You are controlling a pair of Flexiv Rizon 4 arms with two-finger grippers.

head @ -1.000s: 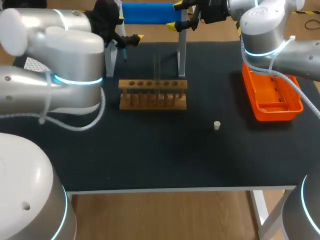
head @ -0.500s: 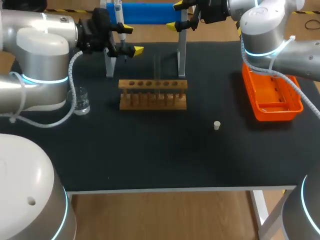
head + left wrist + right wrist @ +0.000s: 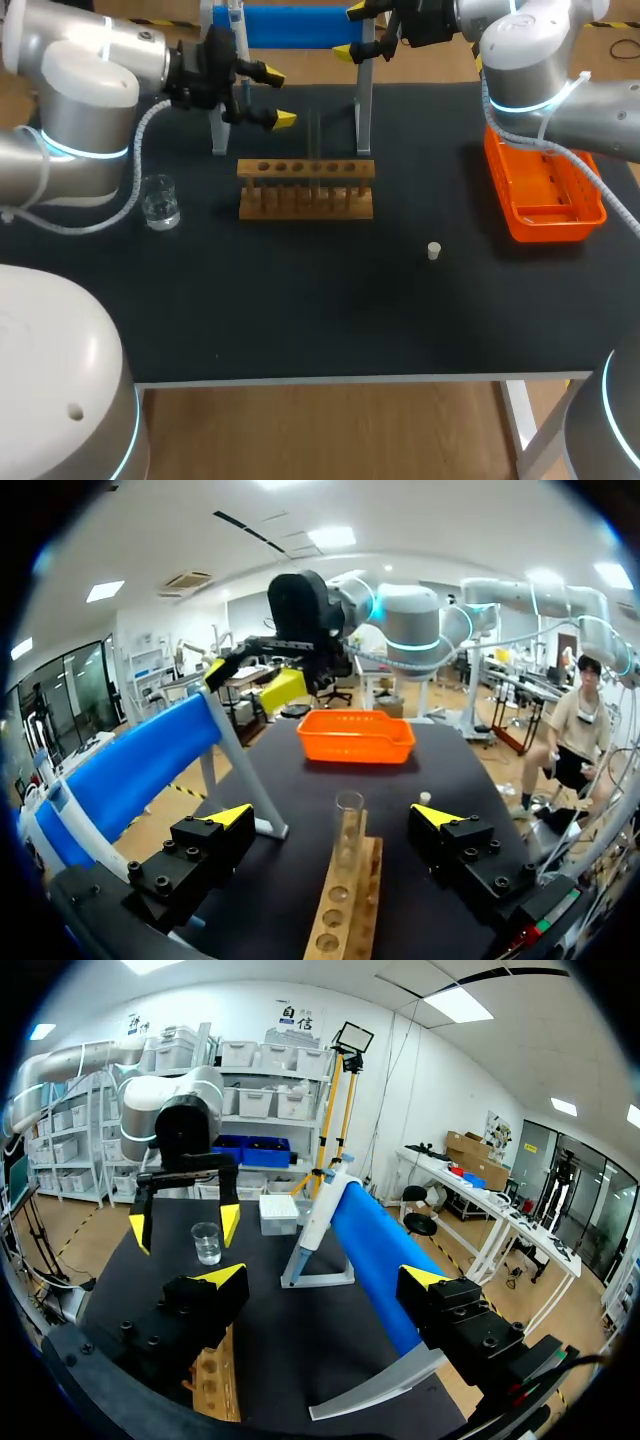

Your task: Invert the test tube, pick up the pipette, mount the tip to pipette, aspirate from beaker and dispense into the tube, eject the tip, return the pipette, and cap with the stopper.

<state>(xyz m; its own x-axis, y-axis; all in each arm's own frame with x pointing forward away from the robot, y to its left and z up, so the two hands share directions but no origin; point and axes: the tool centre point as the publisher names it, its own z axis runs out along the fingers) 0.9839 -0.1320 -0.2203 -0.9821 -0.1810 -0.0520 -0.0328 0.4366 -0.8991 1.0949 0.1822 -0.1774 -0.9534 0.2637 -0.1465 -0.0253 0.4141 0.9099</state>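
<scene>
**Left gripper wide open, squared up to the tube**

Left gripper [image 3: 277,96] holds nothing. Its fingers are spread wide and it hangs just behind the wooden rack [image 3: 306,188]. The test tube [image 3: 349,825] stands upright in that rack, ahead of the fingers and roughly centred between them in the left wrist view, touching neither.

To invert it well, I judge the fingers should close gently and squarely on the bare glass above the rack. They should then lift straight up until the tube is free of its hole before any turning.

Right gripper [image 3: 352,32], also open and empty, hangs by the blue stand [image 3: 375,1250], where the pipette [image 3: 316,1210] rests.

The glass is nearly invisible in the head view, so its depth relative to the fingertips is hard to judge. I cannot tell which end is closed. The rack's near end runs out of the left wrist view.
</scene>
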